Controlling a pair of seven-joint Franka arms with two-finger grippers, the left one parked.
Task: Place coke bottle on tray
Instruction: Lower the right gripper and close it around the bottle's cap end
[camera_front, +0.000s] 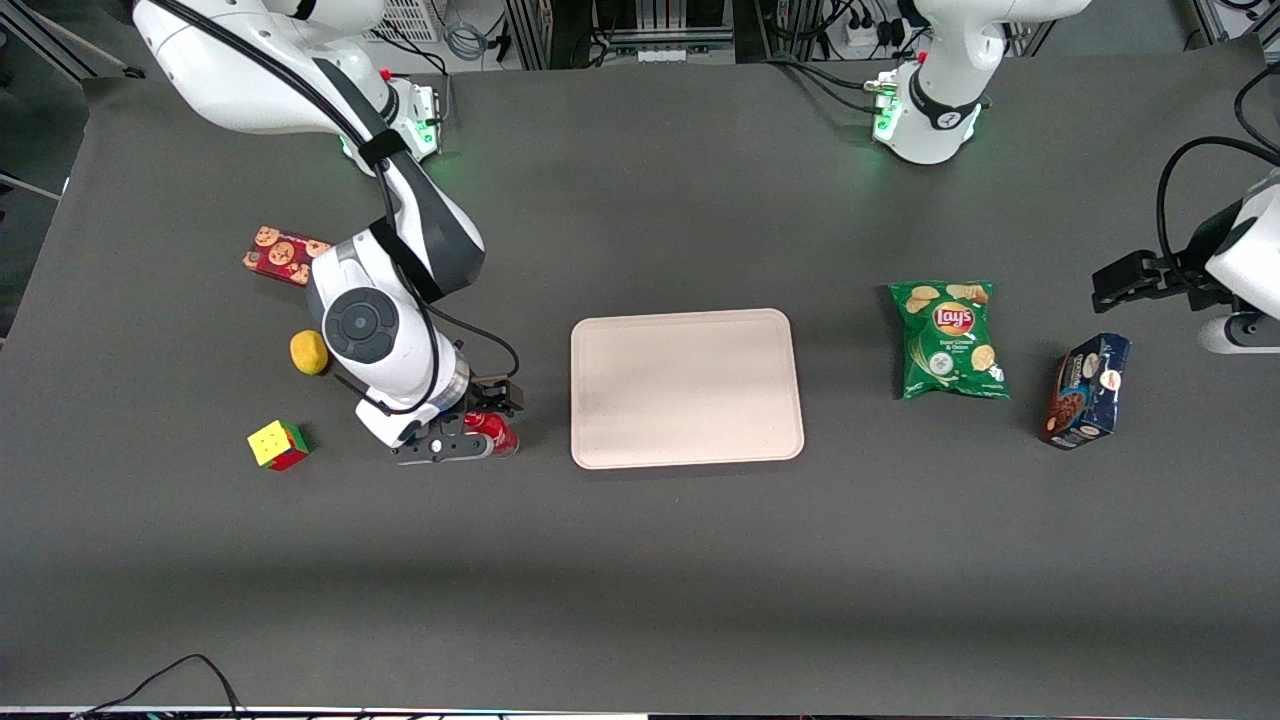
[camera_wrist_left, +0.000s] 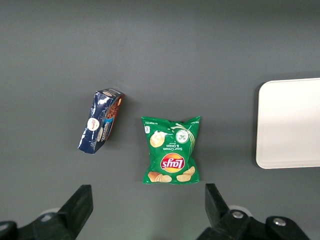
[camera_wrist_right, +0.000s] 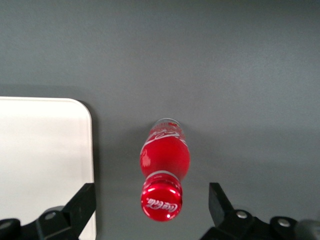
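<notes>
The coke bottle (camera_wrist_right: 164, 170) stands upright on the dark grey worktop (camera_wrist_right: 225, 65), seen from above: its red cap (camera_wrist_right: 161, 201) with white script faces the camera, the red body widens below it, and white lettering circles the clear base where it meets the surface. The gripper (camera_wrist_right: 152, 212) hangs directly over the bottle with its two black fingers (camera_wrist_right: 80, 206) spread wide, one to each side of the cap and neither touching it. A rounded corner of the tray (camera_wrist_right: 45, 150), pale and low-rimmed, lies near the bottle with a strip of bare worktop between them.
</notes>
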